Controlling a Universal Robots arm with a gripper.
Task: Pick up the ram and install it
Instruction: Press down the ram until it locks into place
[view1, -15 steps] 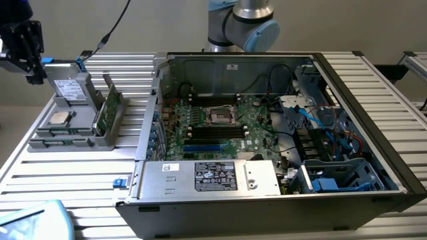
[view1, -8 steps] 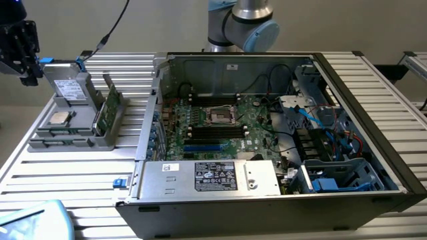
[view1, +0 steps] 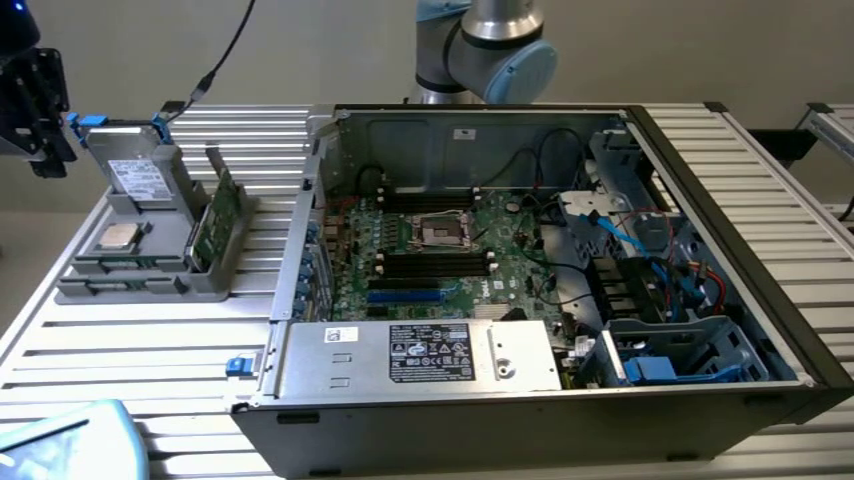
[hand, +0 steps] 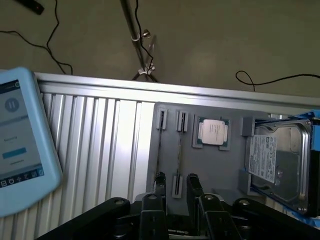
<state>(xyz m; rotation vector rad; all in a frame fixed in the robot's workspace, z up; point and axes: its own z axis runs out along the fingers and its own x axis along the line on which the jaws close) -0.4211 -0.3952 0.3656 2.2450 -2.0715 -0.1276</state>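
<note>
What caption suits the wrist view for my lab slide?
Open gripper poised over the gray parts holder, with processor chip and hard drive alongside.

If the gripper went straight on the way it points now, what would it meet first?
Most likely the grey plastic parts holder, at the narrow slot beside the square silver processor chip; the gripper lines up with it. Depth is unclear.

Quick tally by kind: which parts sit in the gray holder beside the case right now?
hard drive: 1
processor chip: 1
ram: 1 clearly visible, standing on edge
Total: 3
</note>
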